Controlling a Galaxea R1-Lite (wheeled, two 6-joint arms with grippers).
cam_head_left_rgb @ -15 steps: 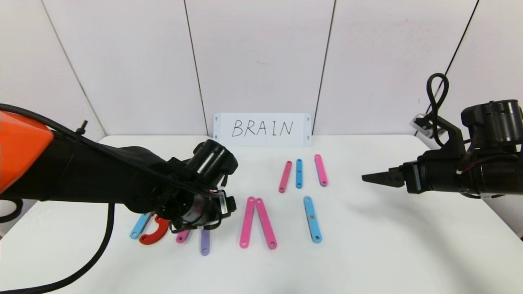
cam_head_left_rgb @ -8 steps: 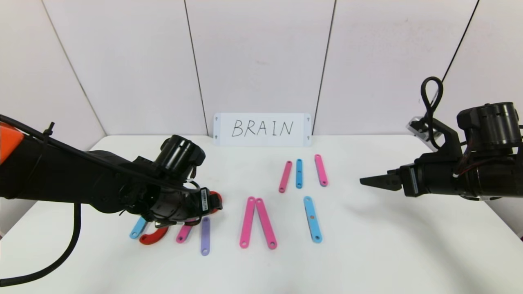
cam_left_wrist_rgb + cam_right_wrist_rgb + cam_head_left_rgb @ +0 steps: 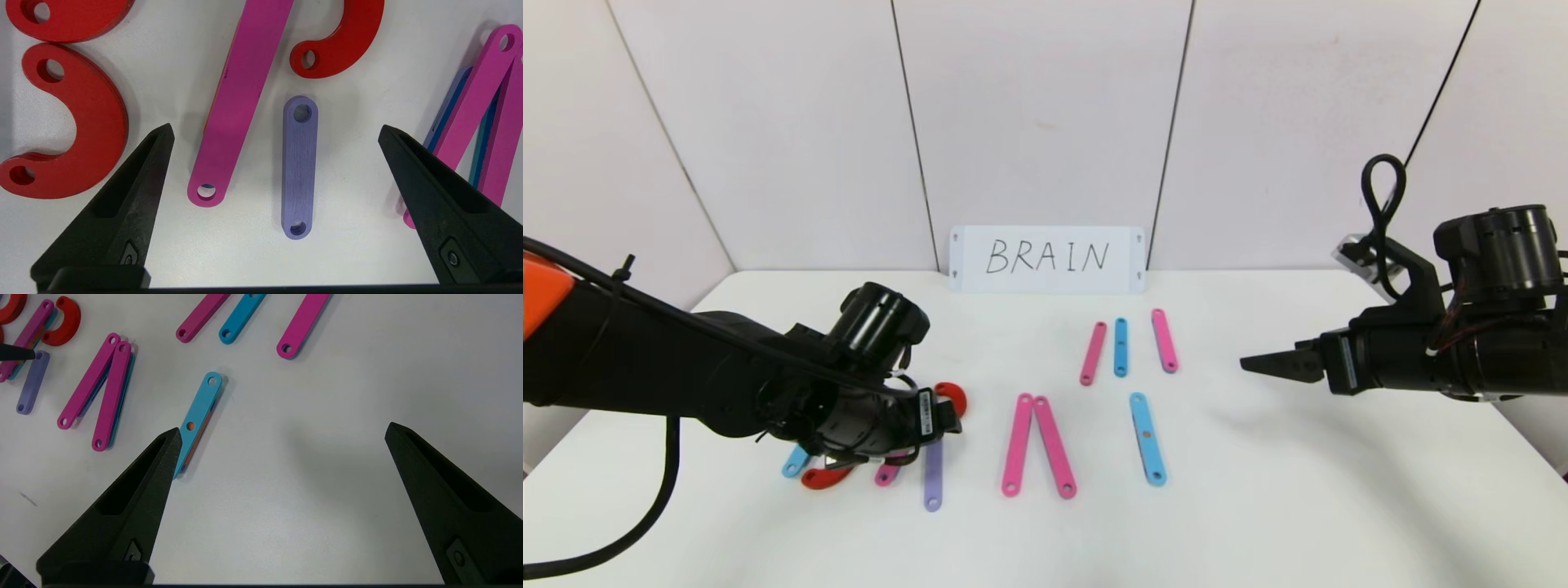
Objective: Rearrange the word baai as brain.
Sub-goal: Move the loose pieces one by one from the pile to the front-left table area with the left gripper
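Head view | our left tool (image 3: 273, 147) gapes empty over purple bar (image 3: 299, 167), lower left on desk (image 3: 1258, 506) | right tool (image 3: 282, 457) open, idle, right edge | risk: closing may nudge adjacent pink bar (image 3: 241, 102).

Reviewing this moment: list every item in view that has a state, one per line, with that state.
left gripper: open, low over the purple bar, holding nothing.
right gripper: open, empty, off to the right.
purple bar: flat on the table, untouched.
red hooks: flat, loose.
pink V pair: flat, tops touching.
BRAIN card: upright against the wall.
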